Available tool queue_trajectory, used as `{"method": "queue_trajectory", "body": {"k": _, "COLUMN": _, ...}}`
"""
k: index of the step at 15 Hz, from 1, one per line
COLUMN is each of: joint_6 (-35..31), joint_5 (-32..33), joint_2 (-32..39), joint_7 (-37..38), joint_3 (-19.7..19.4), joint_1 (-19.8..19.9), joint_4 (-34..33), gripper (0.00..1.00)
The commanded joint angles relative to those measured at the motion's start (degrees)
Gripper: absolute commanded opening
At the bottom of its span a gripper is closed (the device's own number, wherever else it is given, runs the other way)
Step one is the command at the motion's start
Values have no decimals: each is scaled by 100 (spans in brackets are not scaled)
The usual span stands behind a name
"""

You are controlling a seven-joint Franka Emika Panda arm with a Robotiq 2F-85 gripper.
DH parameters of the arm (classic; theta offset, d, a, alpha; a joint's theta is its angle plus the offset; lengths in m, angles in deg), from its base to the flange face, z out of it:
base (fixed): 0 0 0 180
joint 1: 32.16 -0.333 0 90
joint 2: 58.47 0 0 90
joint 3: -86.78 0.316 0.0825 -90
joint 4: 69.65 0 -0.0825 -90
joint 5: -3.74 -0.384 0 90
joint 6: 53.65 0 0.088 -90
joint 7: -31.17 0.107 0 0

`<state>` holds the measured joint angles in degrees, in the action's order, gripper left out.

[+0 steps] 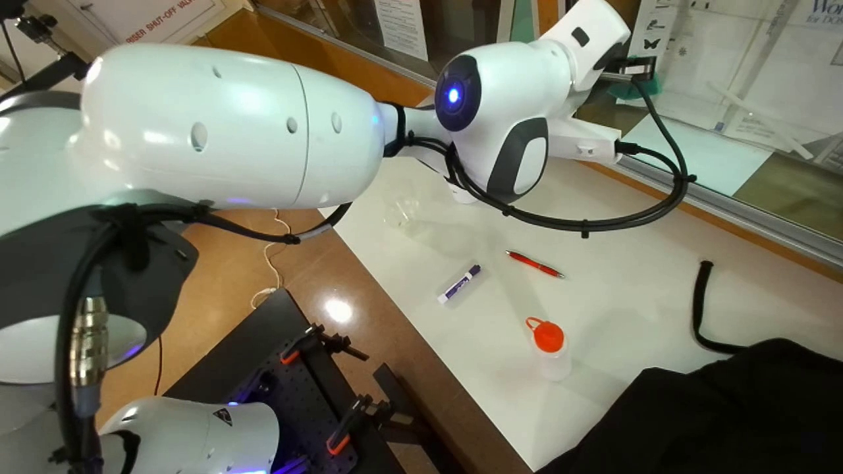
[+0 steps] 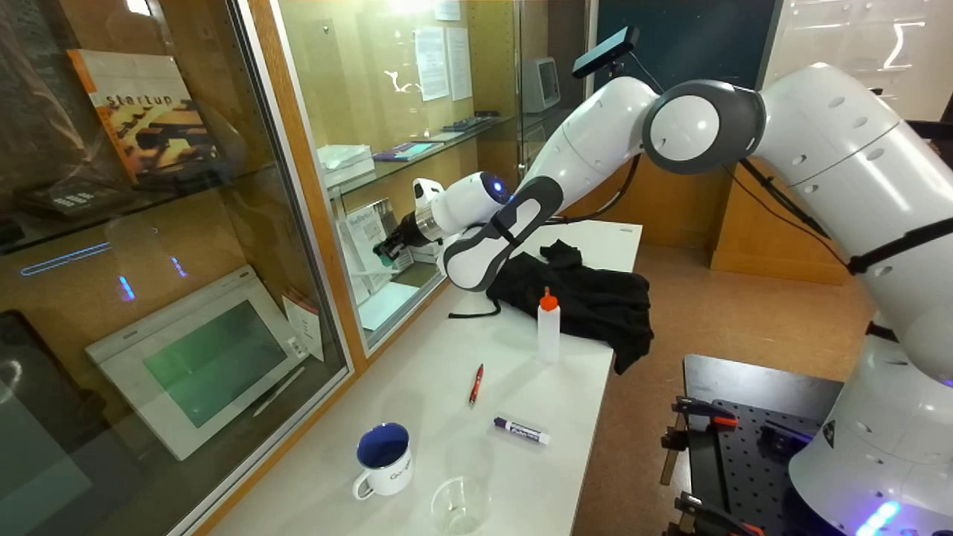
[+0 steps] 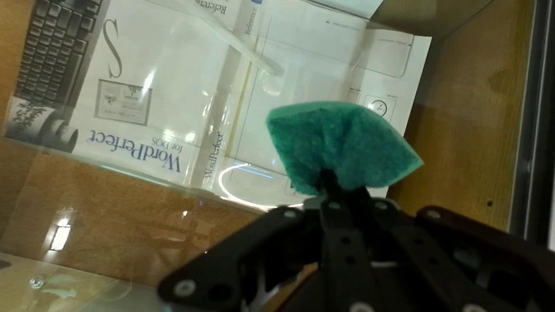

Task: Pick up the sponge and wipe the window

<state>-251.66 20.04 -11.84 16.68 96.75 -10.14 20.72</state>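
Note:
The teal-green sponge (image 3: 347, 138) is pinched and creased between the fingertips of my gripper (image 3: 342, 187) in the wrist view. Its free edge fans out ahead of the fingers. A bit of the sponge shows in both exterior views (image 1: 645, 89) (image 2: 386, 260), where the gripper (image 2: 398, 242) is at the window, above the table's back edge. The window (image 1: 757, 210) has clear glass in a thin metal frame, with white papers and books behind it. It also shows in an exterior view (image 2: 372, 82). I cannot tell whether the sponge touches the glass.
On the white table (image 2: 313, 484) are a white mug with blue inside (image 2: 389, 473), a clear cup (image 2: 459, 506), a red pen (image 2: 476, 385), a purple-capped marker (image 2: 521, 431), an orange-capped bottle (image 2: 549, 335) and a black cloth (image 2: 595, 298). Wooden posts (image 2: 357, 365) divide the window.

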Motion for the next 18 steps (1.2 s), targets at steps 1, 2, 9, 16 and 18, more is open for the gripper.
{"method": "queue_trajectory", "body": {"k": 1, "joint_6": 0, "joint_5": -122, "joint_2": -84, "joint_7": 169, "joint_3": -784, "joint_1": -495, "joint_4": -66, "gripper": 2}}
{"method": "queue_trajectory", "body": {"k": 2, "joint_6": 8, "joint_5": -146, "joint_2": -136, "joint_7": 194, "joint_3": -947, "joint_1": -599, "joint_4": 42, "gripper": 2}}
{"method": "queue_trajectory", "body": {"k": 9, "joint_6": 8, "joint_5": -632, "joint_2": -116, "joint_7": 272, "joint_3": -1819, "joint_1": -1036, "joint_4": 87, "gripper": 2}}
{"method": "queue_trajectory", "body": {"k": 16, "joint_6": 0, "joint_5": 512, "joint_2": -78, "joint_7": 218, "joint_3": 368, "joint_1": 403, "joint_4": 182, "gripper": 2}}
{"method": "queue_trajectory", "body": {"k": 18, "joint_6": 3, "joint_5": 956, "joint_2": 5, "joint_7": 188, "joint_3": 1083, "joint_1": 892, "joint_4": 285, "gripper": 2}}
